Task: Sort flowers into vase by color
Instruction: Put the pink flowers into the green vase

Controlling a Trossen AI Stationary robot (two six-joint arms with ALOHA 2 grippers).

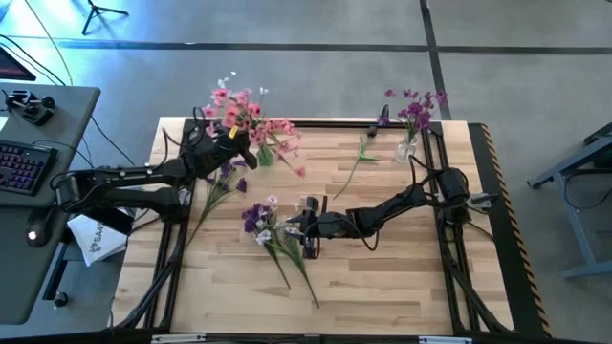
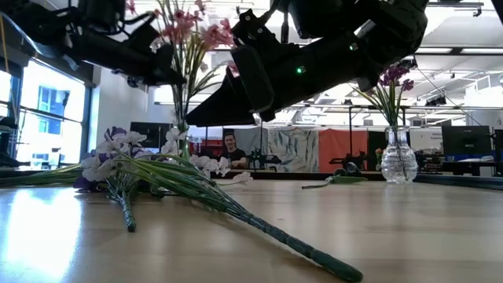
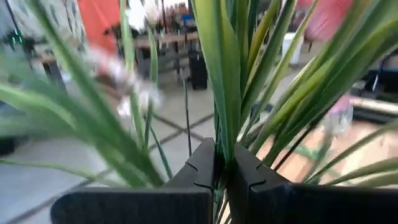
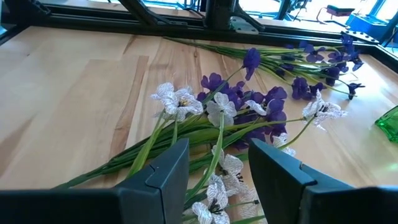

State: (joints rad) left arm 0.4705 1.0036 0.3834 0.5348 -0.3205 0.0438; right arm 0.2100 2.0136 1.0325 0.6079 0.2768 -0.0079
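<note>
Right hand [image 4: 214,171] open, straddling white sprig [image 4: 217,134] in mixed white-purple pile mid-bench [image 1: 402,287]; stem runs lengthwise between fingers. Left hand [image 3: 219,168] clamps stems [image 3: 227,74], probably pink bunch, far-left.

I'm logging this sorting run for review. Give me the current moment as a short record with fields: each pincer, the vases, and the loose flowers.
left pincer: shut on green stems, at the pink bouquet near the table's far left
right pincer: open, low over the mixed pile, holding nothing
far-left vase: mostly hidden; pink flowers stand in it
far-right vase: clear glass, holds purple flowers
mixed pile: white and purple sprigs lying at table centre
other loose sprigs: purple one by the left arm; a green stem near the right vase
</note>
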